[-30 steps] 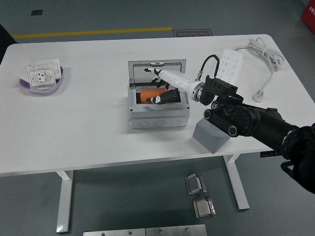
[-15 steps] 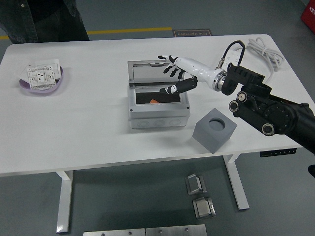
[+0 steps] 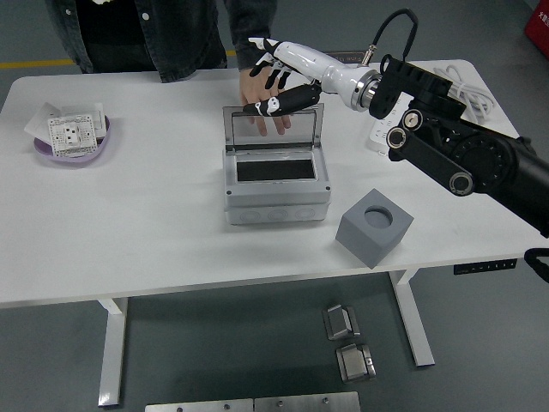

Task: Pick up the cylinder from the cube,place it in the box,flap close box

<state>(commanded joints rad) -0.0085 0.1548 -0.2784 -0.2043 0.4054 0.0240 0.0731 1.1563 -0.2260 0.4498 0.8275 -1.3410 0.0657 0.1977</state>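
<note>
While the right arm reaches in from the right edge across the far half of the desk (image 3: 129, 232), its right hand (image 3: 279, 75) hangs over the top edge of the raised lid (image 3: 273, 127) of the box (image 3: 276, 190). The fingers are spread and slack and grip nothing; the dark thumb (image 3: 279, 102) points left just above the lid's upper rim, though actual contact cannot be made out. The lid is see-through, stands nearly upright, and is hinged along the far side of the box. Behind it a person's hand (image 3: 262, 94) lies on the desk with the fingers pointing toward the near side, partly seen through the lid. The person stands at the far edge, only a dark jacket showing.

The box sits mid-desk, its opening dark; the cylinder cannot be seen inside it from this angle. The cube (image 3: 374, 227) stands to the right and nearer, close to the near edge, and its round socket on top holds nothing. Bare desk lies between box and cube, and a wide open stretch runs left of the box.

At far left a purple dish (image 3: 64, 153) carries a white socket plate (image 3: 73, 130). At far right, partly behind the arm, lie a white power strip (image 3: 374, 137) and its cable (image 3: 467, 86).
</note>
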